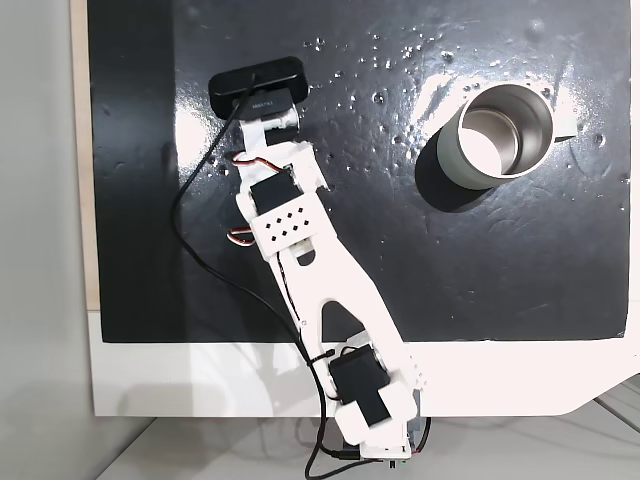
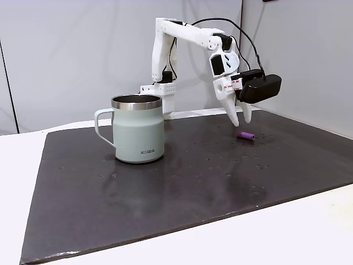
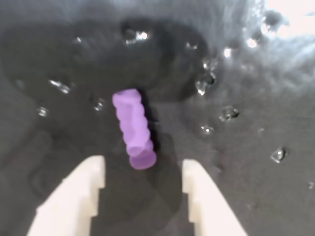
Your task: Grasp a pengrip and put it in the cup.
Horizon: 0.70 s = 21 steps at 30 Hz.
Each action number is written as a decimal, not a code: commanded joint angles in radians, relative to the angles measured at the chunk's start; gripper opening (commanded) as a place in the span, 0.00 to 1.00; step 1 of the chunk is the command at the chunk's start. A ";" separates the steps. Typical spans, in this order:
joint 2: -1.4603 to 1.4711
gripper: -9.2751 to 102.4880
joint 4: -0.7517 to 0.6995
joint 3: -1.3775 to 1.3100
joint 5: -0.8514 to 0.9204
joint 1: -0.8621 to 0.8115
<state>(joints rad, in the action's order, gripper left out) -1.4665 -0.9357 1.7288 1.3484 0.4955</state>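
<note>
Grey metal on the left of a fixed view is the cup (image 2: 138, 130), standing upright on the dark mat (image 2: 182, 182) with its mouth open to the top. It looks empty. Well apart from it, to the right, the little purple pengrip (image 2: 246, 135) lies on its side on the mat. The gripper (image 2: 241, 117) hangs just above and beside it, tips pointing down, not touching it.

From the wrist view, going left to right, there is one white finger (image 3: 81, 196), then a wide gap, then the other. The fingers are spread wide and hold nothing. The pengrip (image 3: 134, 129) lies a little ahead of the gap, and its near end sits just about between the two tips. It is turned a bit, so it does not line up straight with the fingers.

The step now seems to be going down for the grab. To do it well, the arm should likely slide forward a touch so the middle of the pengrip is between the fingers, not just its end. Then it should come down close to the mat and squeeze gently (the pengrip looks soft and round, so it may roll or pop out). Small shiny drops (image 3: 216, 115) dot the mat, so the pengrip could be slippery.
</note>
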 commanded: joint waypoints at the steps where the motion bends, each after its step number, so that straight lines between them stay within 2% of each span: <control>1: 0.020 0.29 -0.026 -0.092 0.041 0.008; 17: 0.273 0.31 -0.048 -0.268 0.106 0.037; 21: 0.305 0.22 -0.046 -0.267 0.117 0.026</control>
<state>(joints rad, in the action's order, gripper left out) -1.1643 -0.9894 1.5002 1.4465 0.5323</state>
